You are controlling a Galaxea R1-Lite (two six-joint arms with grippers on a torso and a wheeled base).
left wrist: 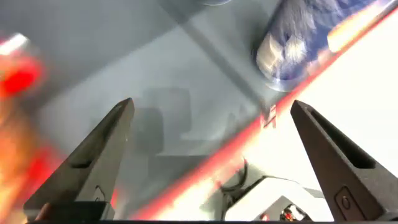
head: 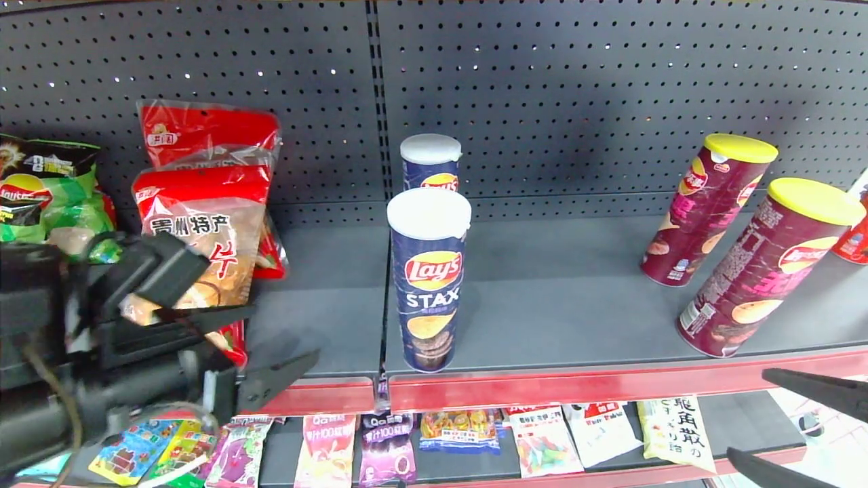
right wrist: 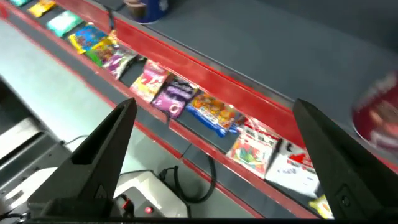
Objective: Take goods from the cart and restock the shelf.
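On the grey shelf [head: 556,305] a blue chip can [head: 428,278] stands near the red front edge, with a second blue can [head: 430,161] behind it. Two purple cans with yellow lids [head: 705,210] [head: 770,268] stand at the right. Red snack bags [head: 203,230] lean at the left. My left gripper [head: 285,332] is open and empty over the shelf's front edge, between the red bags and the front blue can. In the left wrist view the gripper [left wrist: 212,104] faces bare shelf, with the blue can's base [left wrist: 292,50] off to one side. My right gripper [head: 746,413] hangs open and empty below the shelf edge at the right.
A green chip bag [head: 47,196] sits at the far left. A red can [head: 851,244] shows at the right edge. The lower shelf holds a row of small snack packets [head: 461,430], also seen as packets [right wrist: 211,112] in the right wrist view. Bare shelf lies between the blue and purple cans.
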